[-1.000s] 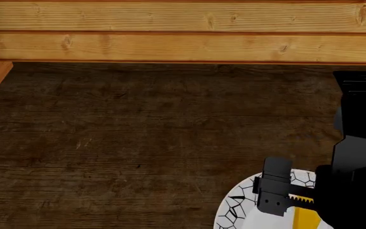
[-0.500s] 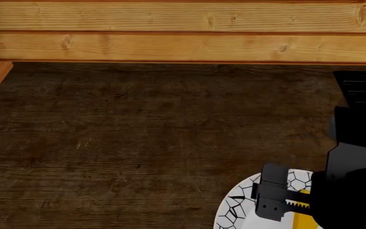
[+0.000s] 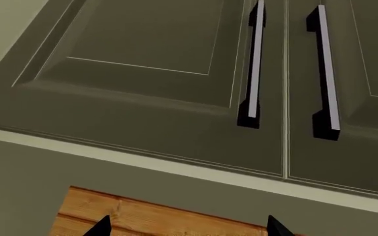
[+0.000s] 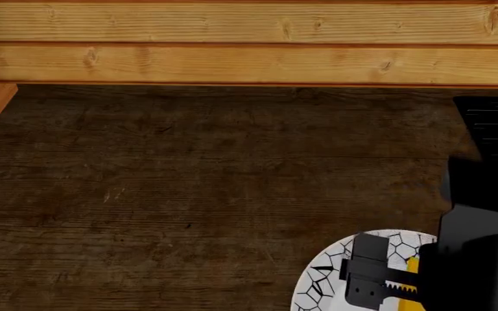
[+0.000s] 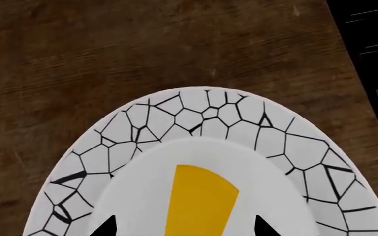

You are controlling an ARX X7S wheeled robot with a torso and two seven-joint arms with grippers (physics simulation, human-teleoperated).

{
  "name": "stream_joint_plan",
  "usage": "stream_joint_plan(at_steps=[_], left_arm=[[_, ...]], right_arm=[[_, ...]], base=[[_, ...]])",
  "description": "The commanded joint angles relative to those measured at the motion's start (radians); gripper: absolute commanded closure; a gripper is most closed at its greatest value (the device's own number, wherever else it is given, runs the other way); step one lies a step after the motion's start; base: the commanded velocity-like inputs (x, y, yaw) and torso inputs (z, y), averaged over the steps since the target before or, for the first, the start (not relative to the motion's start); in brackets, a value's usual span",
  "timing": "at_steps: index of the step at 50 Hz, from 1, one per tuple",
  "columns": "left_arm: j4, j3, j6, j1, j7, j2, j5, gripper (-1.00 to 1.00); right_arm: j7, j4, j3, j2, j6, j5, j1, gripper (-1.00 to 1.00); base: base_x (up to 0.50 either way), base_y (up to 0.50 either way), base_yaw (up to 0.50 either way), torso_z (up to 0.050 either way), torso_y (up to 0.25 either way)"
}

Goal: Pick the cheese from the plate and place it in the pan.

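The cheese, a yellow-orange wedge, lies in the middle of the white plate with the black mosaic rim. My right gripper is open just above the plate, one fingertip on each side of the wedge and not touching it. In the head view the right gripper hangs over the plate at the bottom right, and only a sliver of cheese shows beside the arm. My left gripper is open and empty, facing cabinet doors. The pan is out of view.
The plate sits on a dark wooden counter backed by a light wood plank wall. A black ribbed surface lies at the counter's right edge and also shows in the right wrist view. Grey-green cabinet doors with bar handles fill the left wrist view.
My right gripper and arm have moved toward the near edge of the head view, over the plate, and now cover more of the cheese.
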Motion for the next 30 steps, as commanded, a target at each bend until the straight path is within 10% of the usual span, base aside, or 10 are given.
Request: stream_joint_plan(at_steps=[1,30], left_arm=[[-0.014,0.01,0.007,0.0,0.007,0.006,0.01,-1.0],[-0.01,0.024,0.016,0.014,0.005,0.01,0.026,-1.0]], right_arm=[[-0.002,0.001,-0.007,-0.001,-0.003,-0.002,-0.01,-1.0],[-0.029,0.018,-0.017,-0.005,0.002,-0.018,-0.023,-1.0]], base=[[0.0,0.0,0.0,0.0,0.0],[0.0,0.0,0.0,0.0,0.0]])
